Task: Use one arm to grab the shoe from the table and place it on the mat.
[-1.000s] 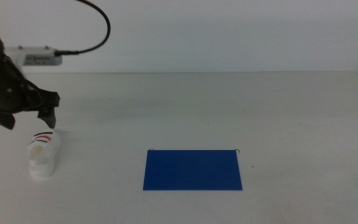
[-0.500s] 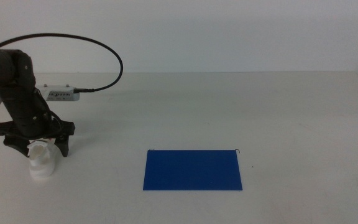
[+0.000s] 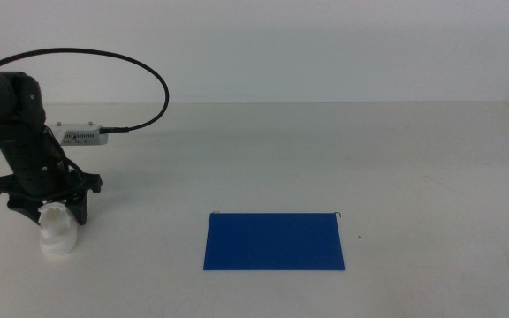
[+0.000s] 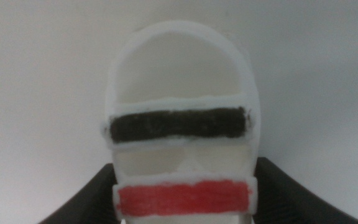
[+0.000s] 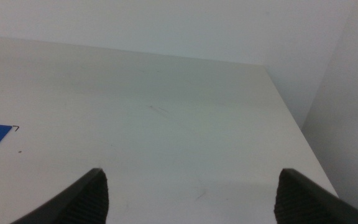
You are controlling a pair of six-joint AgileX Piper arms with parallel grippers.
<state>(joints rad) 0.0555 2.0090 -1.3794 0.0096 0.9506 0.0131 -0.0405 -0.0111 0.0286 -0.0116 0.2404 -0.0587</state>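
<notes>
No bins or trays here, so nothing is sitting inside anything. The only flat piece is the dark blue rectangular mat [image 3: 274, 240], lying bare on the big plain white desk [image 3: 325, 159], toward the near edge and a bit right of the middle.

The small white chunky shoe with two black straps and one red strap between them across its top [image 4: 182, 146] stands on the desk at the far left, well apart from the mat. The black jointed left arm with its looping black cable [image 3: 20, 132] is bent down right over it, and the left gripper [image 3: 46, 205] straddles the shoe's top. From the wrist camera the shoe fills the gap, with one dark finger [image 4: 82, 202] on each side of it down by the red strap. The fingers are partway closed, and they are shut on the shoe's sides.

The right gripper [image 5: 188, 196] waits over bare desk near the right end, fingers spread wide, with a corner of the mat in its view. Behind the desk is a plain pale wall [image 3: 325, 44].
</notes>
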